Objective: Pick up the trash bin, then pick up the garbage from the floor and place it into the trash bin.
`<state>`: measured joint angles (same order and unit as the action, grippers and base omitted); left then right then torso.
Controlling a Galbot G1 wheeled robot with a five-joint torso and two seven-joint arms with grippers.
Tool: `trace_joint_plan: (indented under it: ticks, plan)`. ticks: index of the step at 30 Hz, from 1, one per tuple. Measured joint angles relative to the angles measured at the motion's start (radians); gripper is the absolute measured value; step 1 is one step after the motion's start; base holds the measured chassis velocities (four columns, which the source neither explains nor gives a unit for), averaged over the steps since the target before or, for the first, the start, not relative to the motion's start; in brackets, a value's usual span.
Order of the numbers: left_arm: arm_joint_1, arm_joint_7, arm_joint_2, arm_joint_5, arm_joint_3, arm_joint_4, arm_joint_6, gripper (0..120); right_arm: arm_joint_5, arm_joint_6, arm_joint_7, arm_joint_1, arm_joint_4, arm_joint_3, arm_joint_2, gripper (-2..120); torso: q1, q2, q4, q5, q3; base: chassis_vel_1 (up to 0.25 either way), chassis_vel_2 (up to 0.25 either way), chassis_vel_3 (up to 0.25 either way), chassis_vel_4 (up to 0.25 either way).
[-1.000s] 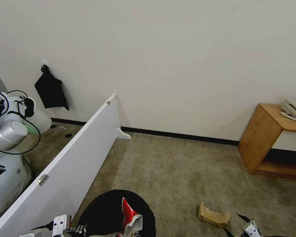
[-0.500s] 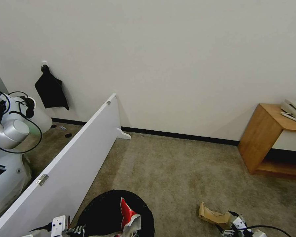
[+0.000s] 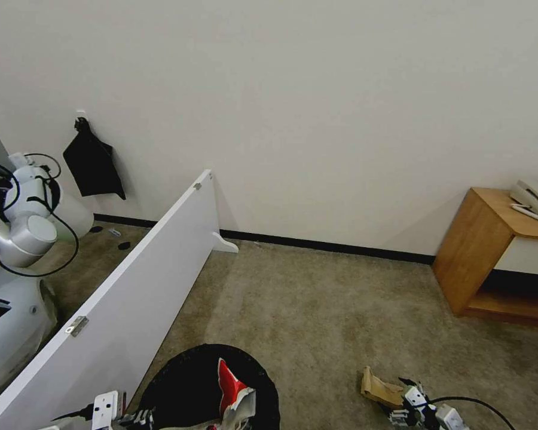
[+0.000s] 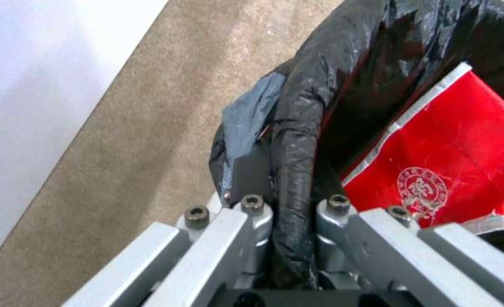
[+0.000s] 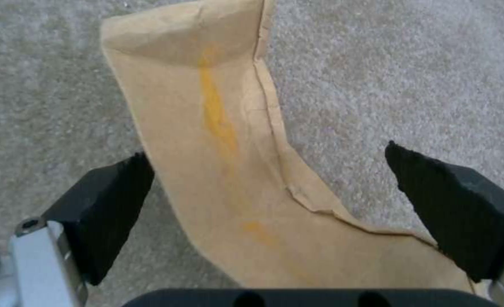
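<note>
1. Step in hand, as I read it: right end effector point(image 5: 275, 200) is lining up on the folded brown cardboard point(image 5: 229, 140) lying on the carpet floor point(image 3: 317, 310). To do it well: be centring the pads on the strip's narrow waist, be dropping until both pads are flanking the card edge without digging into the carpet pile, then be closing squarely so the thin sheet is not buckling or sliding out.
2. Right end effector state: released, wide apart. Left pad point(image 5: 113, 209) is sitting just at the cardboard's edge, possibly touching, hard to tell; the other pad point(image 5: 445, 204) is standing well apart from it over carpet. It is gripping nothing yet.
3. In the head view the right end effector point(image 3: 407, 399) is sitting low, just beside the cardboard's near end.
4. Left end effector point(image 4: 292, 213) is clenched on the trash bin point(image 3: 185, 382) rim, pinching the black liner fold between its fingers.
5. The bin is sitting right of the white panel point(image 3: 131, 292), with a red wrapper point(image 4: 451, 157) inside.
</note>
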<state>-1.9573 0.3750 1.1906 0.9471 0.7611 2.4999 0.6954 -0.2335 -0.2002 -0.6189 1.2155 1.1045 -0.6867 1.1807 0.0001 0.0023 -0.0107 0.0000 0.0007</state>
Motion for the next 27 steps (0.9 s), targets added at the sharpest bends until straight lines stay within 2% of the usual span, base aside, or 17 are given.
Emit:
trace_joint_plan:
  ticks: [4, 6, 10, 12, 13, 15, 16, 18, 19, 22, 23, 26, 27]
  plan:
    - [0.0, 0.0, 0.0, 0.0, 0.0, 0.0, 0.0, 4, -0.005, 0.0, -0.001, -0.008, -0.008, 0.0, 0.0, 100, 0.0, 0.0, -0.0001, 0.0, 0.0, 0.0, 0.0, 0.0, 0.0]
    - [0.0, 0.0, -0.002, 0.0, 0.0, 0.0, 0.0, 4, -0.009, 0.002, -0.001, -0.02, -0.02, -0.003, 0.001, 92, 0.0, 0.0, 0.0, 0.0, 0.0, 0.0, 0.0, 0.0, 0.0]
    - [0.0, 0.0, -0.002, 0.0, 0.0, 0.0, 0.0, 4, -0.009, 0.002, -0.001, -0.023, -0.023, -0.003, -0.001, 85, 0.0, 0.0, 0.0, 0.0001, 0.0, 0.0, 0.0, 0.0, 0.0]
    - [0.0, 0.0, -0.004, 0.0, 0.0, 0.0, 0.0, 4, -0.008, 0.003, -0.001, -0.023, -0.023, -0.001, -0.005, 70, 0.0, 0.0, -0.0001, 0.0, 0.0, 0.0, 0.0, 0.0, 0.0]
    - [0.0, 0.0, -0.004, 0.0, 0.0, 0.0, 0.0, 4, -0.008, 0.003, -0.001, -0.023, -0.023, -0.001, -0.005, 70, 0.0, 0.0, -0.0001, 0.0, 0.0, 0.0, 0.0, 0.0, 0.0]
    - [0.002, 0.0, -0.005, 0.0, -0.003, 0.0, 0.0, 4, -0.007, 0.004, -0.004, -0.02, -0.02, -0.001, -0.005, 59, 0.0, 0.0, 0.0, 0.0, 0.0, 0.0, 0.0, 0.0, 0.0]
    - [0.002, 0.0, -0.005, 0.0, -0.003, 0.0, 0.0, 4, -0.007, 0.004, -0.004, -0.02, -0.02, -0.001, -0.005, 59, 0.0, 0.0, 0.0, 0.0, 0.0, 0.0, 0.0, 0.0, 0.0]
    - [0.002, 0.0, -0.007, 0.001, -0.003, 0.0, 0.0, 4, -0.005, 0.005, -0.008, -0.013, -0.015, -0.001, -0.008, 47, 0.0, 0.0, 0.0, 0.0001, 0.0, 0.0, 0.0, 0.0, 0.0]
    - [0.002, 0.0, -0.007, 0.001, -0.003, 0.0, 0.0, 4, -0.005, 0.005, -0.008, -0.013, -0.015, -0.001, -0.008, 47, 0.0, 0.0, 0.0, 0.0001, 0.0, 0.0, 0.0, 0.0, 0.0]
    - [0.001, 0.0, -0.008, 0.001, -0.003, 0.0, 0.0, 4, -0.003, 0.006, -0.011, -0.01, -0.008, -0.003, -0.012, 32, 0.0, 0.0, 0.0, 0.0001, 0.0, 0.0, 0.0, 0.0, 0.0]
    - [0.001, 0.0, -0.008, 0.001, -0.003, 0.0, 0.0, 4, -0.003, 0.006, -0.011, -0.01, -0.008, -0.003, -0.012, 32, 0.0, 0.0, 0.0, 0.0001, 0.0, 0.0, 0.0, 0.0, 0.0]
    - [0.001, 0.0, -0.009, 0.001, -0.005, 0.0, 0.0, 4, 0.0, 0.008, -0.013, -0.003, -0.001, -0.008, -0.017, 19, 0.0, 0.0, 0.0, 0.0001, 0.0, 0.0, 0.0, 0.0, 0.0]
    - [0.001, 0.0, -0.009, 0.001, -0.005, 0.0, 0.0, 4, 0.0, 0.008, -0.013, -0.003, -0.001, -0.008, -0.017, 19, 0.0, 0.0, 0.0, 0.0001, 0.0, 0.0, 0.0, 0.0, 0.0]
